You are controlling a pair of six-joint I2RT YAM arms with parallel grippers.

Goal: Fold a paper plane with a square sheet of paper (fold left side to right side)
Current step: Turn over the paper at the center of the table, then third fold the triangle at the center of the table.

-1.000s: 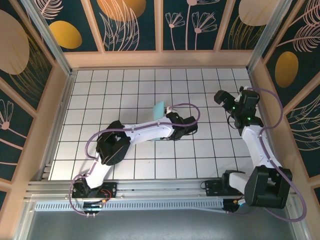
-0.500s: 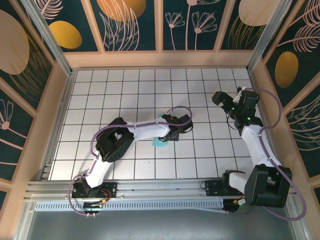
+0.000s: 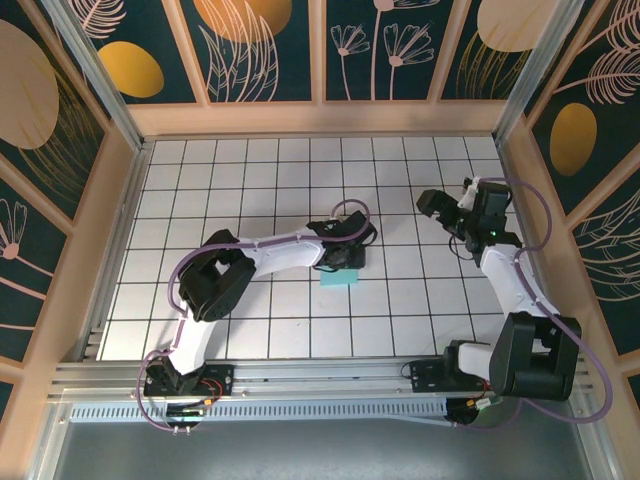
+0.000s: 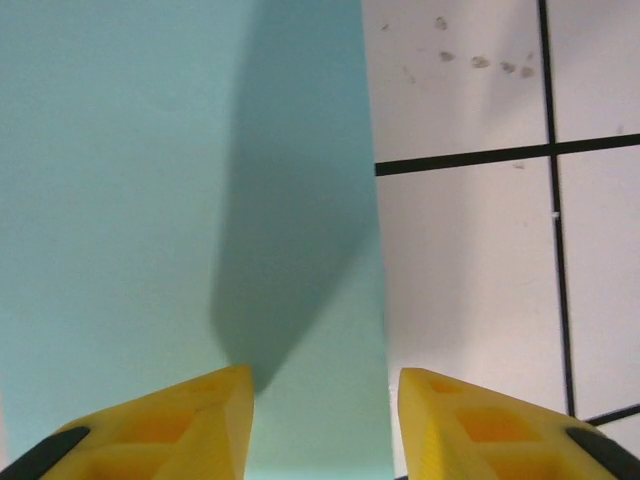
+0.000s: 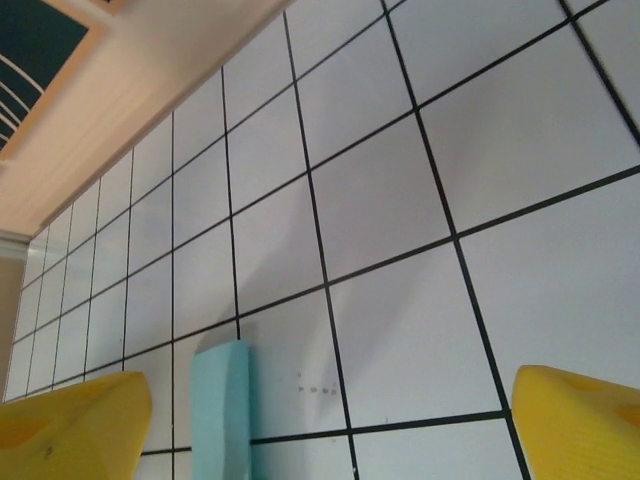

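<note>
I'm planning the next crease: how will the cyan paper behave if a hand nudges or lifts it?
The paper probably flops when lifted: it looks thin and lies flat on the tiles. It likely slides easily, since the tiles look smooth. In the right wrist view one side seems slightly puffed, so the fold may spring open.

We've got a counter tiled in white squares with thin black grid lines, and up close one tile has a few small dark specks. A light wooden frame runs around it. Above that, the wall panels are dark teal with gold ovals and pale line-drawn leaves and flowers, pretty fancy tbh. Silver metal posts stand at the back corners, and a metal rail runs along the near edge. Lighting's even, with soft shadows.
</note>
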